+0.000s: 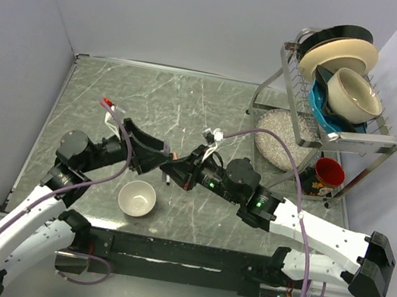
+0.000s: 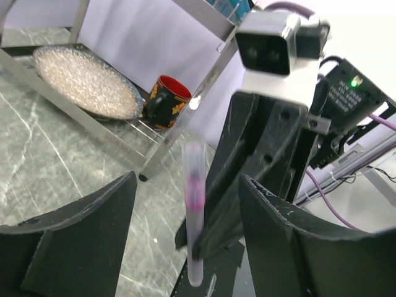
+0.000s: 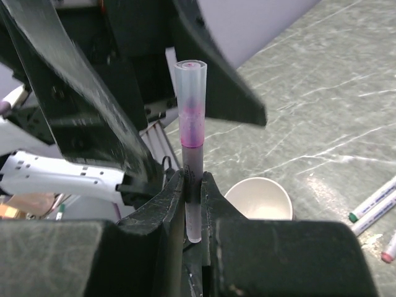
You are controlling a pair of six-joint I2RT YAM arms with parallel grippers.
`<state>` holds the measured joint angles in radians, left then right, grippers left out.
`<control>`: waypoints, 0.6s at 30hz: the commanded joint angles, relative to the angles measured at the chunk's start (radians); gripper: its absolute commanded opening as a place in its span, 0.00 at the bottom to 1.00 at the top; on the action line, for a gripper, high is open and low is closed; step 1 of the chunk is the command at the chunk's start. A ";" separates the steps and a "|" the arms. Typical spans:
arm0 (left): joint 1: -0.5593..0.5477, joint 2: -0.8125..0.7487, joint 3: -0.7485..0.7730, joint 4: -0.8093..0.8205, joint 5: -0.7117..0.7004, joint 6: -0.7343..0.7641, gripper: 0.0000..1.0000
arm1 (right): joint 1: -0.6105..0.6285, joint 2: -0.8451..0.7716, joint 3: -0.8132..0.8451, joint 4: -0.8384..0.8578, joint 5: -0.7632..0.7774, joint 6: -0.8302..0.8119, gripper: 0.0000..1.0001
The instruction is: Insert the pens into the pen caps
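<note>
Two grippers face each other mid-frame overhead. Left gripper (image 2: 189, 185) has its fingers spread wide, flanking the pen (image 3: 192, 117) without contact. Right gripper (image 3: 193, 182) is clamped on the lower barrel, pen upright. White bowl (image 1: 136, 199) sits just below. Spare pens (image 3: 373, 204) lie flat on the table (image 3: 322, 93), lower right of the right wrist view.

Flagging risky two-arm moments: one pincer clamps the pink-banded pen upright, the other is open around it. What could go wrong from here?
1. The right pincer grips the slim translucent pink-banded pen low down, so a sideways nudge from the open left pincer flanking it could tilt it or knock it loose.
2. If it slips, it may land in or beside the small white round bowl.
</note>
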<state>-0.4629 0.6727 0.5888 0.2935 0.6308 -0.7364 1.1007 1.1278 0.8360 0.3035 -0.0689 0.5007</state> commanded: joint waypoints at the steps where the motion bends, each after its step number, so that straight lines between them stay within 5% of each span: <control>1: -0.002 0.028 0.081 -0.020 0.001 0.049 0.72 | -0.005 -0.008 0.020 0.046 -0.049 0.002 0.00; 10: -0.002 0.083 0.158 -0.043 0.003 0.074 0.63 | -0.004 -0.008 0.018 0.032 -0.081 0.001 0.00; 12: -0.002 0.088 0.161 -0.042 0.015 0.072 0.54 | -0.004 -0.010 0.017 0.034 -0.080 0.001 0.00; 13: -0.002 0.090 0.160 -0.042 0.023 0.071 0.30 | -0.004 -0.008 0.018 0.032 -0.074 0.002 0.00; 15: -0.002 0.091 0.148 -0.037 0.061 0.063 0.02 | -0.005 -0.010 0.021 0.031 -0.065 0.002 0.00; 18: -0.002 0.087 0.086 0.031 0.142 -0.001 0.01 | -0.007 -0.019 0.034 0.042 0.004 0.022 0.00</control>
<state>-0.4683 0.7624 0.7090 0.2501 0.6724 -0.6994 1.0977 1.1313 0.8349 0.2848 -0.1219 0.4999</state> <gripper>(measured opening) 0.077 0.154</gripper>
